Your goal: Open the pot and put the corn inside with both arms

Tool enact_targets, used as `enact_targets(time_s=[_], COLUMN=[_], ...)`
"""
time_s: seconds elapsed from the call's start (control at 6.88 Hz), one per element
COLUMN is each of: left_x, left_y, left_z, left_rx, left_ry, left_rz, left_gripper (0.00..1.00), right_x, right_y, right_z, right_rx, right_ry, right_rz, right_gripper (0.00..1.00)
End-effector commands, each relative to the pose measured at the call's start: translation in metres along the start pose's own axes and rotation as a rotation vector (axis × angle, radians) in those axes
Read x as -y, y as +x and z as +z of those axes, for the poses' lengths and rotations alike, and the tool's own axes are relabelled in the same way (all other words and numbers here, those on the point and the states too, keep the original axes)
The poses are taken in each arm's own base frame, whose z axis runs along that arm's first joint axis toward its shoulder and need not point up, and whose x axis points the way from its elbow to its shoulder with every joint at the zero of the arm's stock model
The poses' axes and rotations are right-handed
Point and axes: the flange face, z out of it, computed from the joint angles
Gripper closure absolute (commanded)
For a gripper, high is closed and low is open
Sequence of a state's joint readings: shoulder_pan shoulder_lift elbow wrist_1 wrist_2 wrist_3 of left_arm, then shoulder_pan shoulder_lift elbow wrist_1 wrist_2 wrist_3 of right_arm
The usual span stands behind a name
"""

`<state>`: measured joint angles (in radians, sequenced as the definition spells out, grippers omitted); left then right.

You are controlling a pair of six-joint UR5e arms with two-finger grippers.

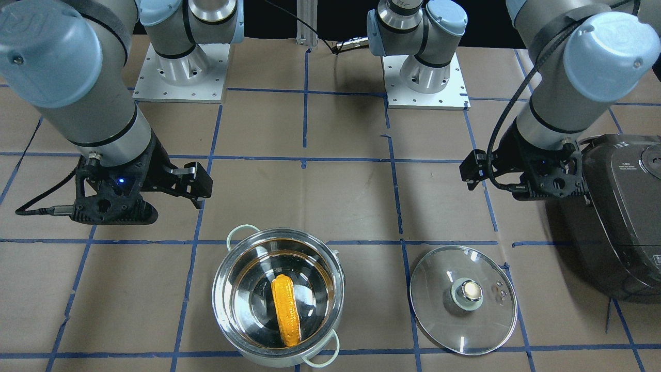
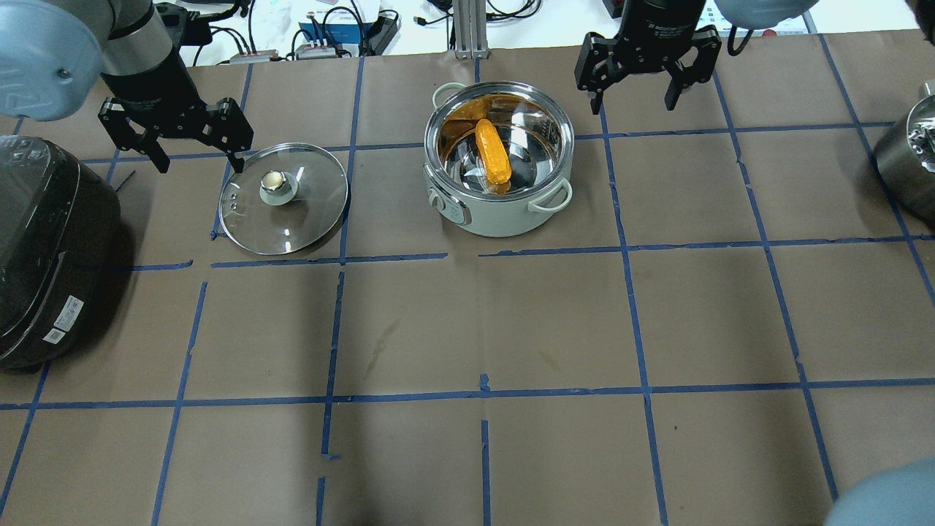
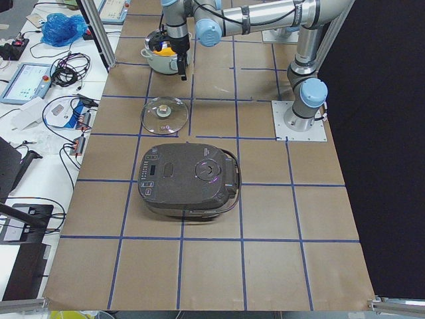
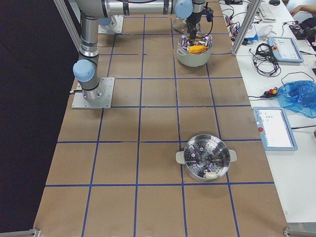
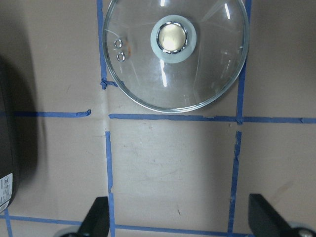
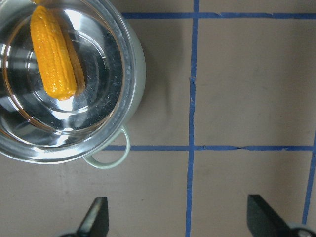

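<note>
The steel pot (image 2: 497, 215) stands open at the table's far middle, with the corn (image 2: 491, 155) lying inside on its bottom. It also shows in the front view (image 1: 223, 289), with the corn (image 1: 286, 310) in it. The glass lid (image 2: 314, 204) lies flat on the table to the pot's left, knob up. My left gripper (image 2: 199, 162) is open and empty, high above the table, just on the near side of the lid. My right gripper (image 2: 633, 101) is open and empty, just right of and nearer than the pot. The right wrist view shows the pot's rim (image 6: 129, 74) and the corn (image 6: 52, 57); the left wrist view shows the lid (image 5: 148, 74).
A dark grey rice cooker (image 2: 44, 241) sits at the table's left edge, close to my left arm. A second steel pot with a steamer insert (image 4: 205, 158) stands at the right end. Blue tape lines cross the brown table cover.
</note>
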<state>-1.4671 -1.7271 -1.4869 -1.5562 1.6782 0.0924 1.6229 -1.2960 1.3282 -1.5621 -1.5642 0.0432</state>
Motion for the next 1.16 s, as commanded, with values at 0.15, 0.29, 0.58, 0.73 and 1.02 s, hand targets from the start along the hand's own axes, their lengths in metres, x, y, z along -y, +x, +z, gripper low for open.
enact_targets(time_s=[0.15,0.29,0.58,0.73,1.02], left_x=[-0.01,-0.018,-0.011,-0.011,-0.01], left_y=[0.031,0.034,0.028,0.03,0.03], left_z=[-0.026,-0.027,-0.026,-0.025,-0.025], left_rx=[-0.061,-0.059,-0.063,-0.064,-0.066], left_ry=[0.038,0.037,0.047,0.048,0.048], left_rz=[0.049,0.054,0.056,0.062,0.062], left_gripper=[0.0,0.0,0.0,0.0,0.0], right_x=[-0.034,-0.032,-0.034,-0.035,-0.035], right_y=[0.005,0.006,0.005,0.006,0.006], right_z=[0.005,-0.001,-0.009,-0.01,-0.008], right_rx=[0.008,0.013,0.0,0.0,0.001], right_ry=[0.047,0.059,0.098,0.095,0.09], right_rz=[0.009,0.019,0.085,0.099,0.101], right_gripper=[0.0,0.0,0.0,0.0,0.0])
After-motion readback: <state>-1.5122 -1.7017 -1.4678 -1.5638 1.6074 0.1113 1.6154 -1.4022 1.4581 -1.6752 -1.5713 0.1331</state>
